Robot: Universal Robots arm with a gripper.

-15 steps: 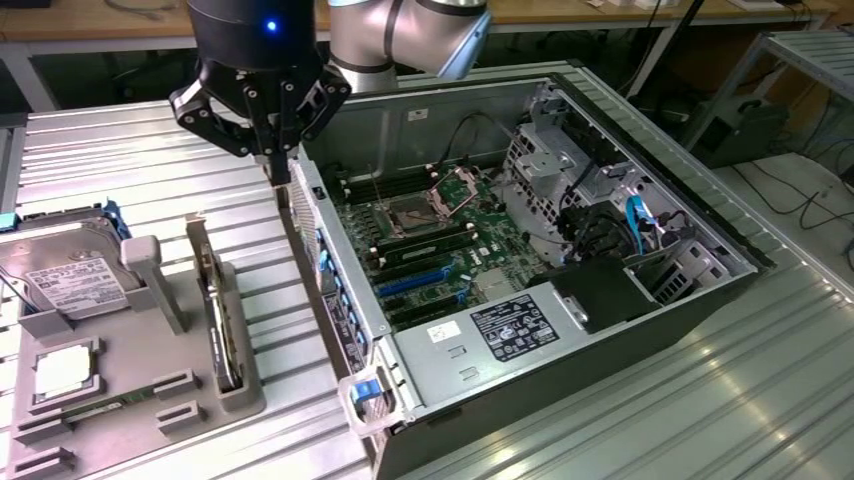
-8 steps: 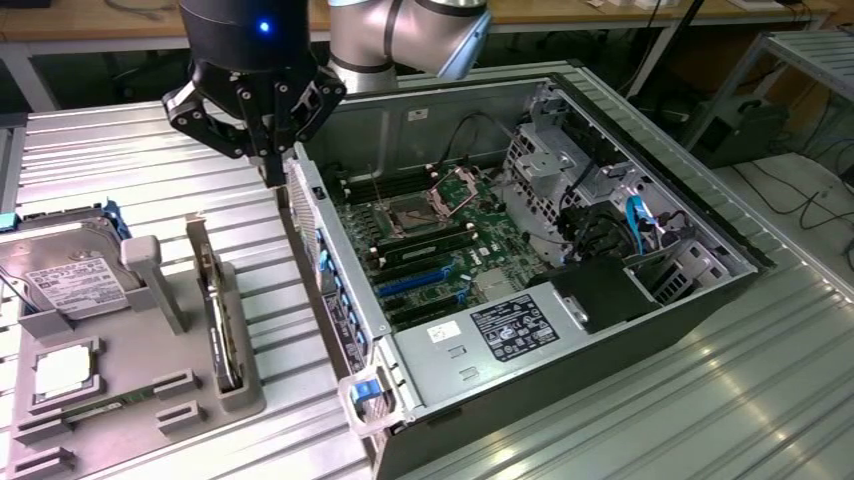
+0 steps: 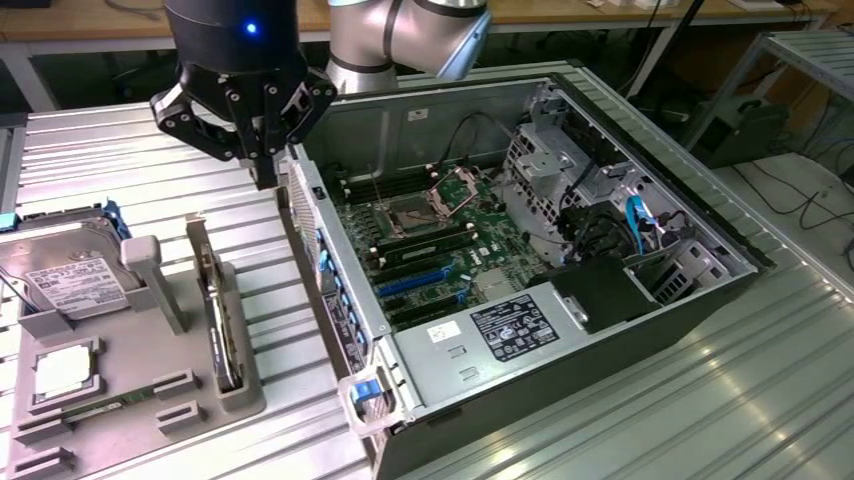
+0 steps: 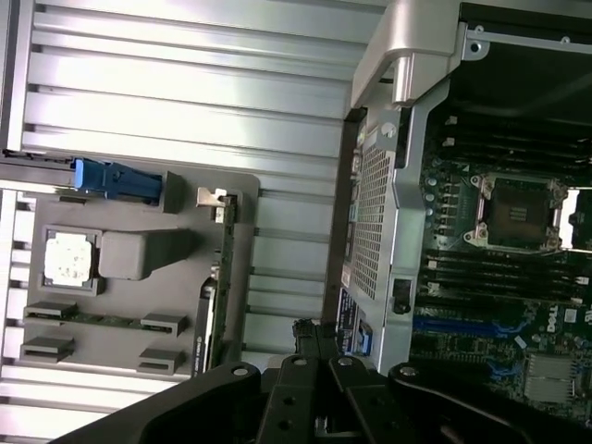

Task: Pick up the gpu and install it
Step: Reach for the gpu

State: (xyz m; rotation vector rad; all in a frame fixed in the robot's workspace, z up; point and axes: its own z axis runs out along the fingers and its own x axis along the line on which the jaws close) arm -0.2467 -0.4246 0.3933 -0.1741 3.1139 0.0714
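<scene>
So the gripper [image 3: 267,168] is pinched shut with nothing in it, hanging over the strip of ribbed table [image 3: 134,150] between the gray holder tray [image 3: 243,402] and the open PC case [image 3: 400,120]. The gpu [image 3: 220,310] stands on edge in the slot along the tray's case-side edge. Its long axis runs roughly parallel to the case's rear wall. It's lower than the gripper and off along that edge, not straight underneath.

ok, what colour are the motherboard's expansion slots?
Blue expansion slots, best seen in the exterior view.
</scene>
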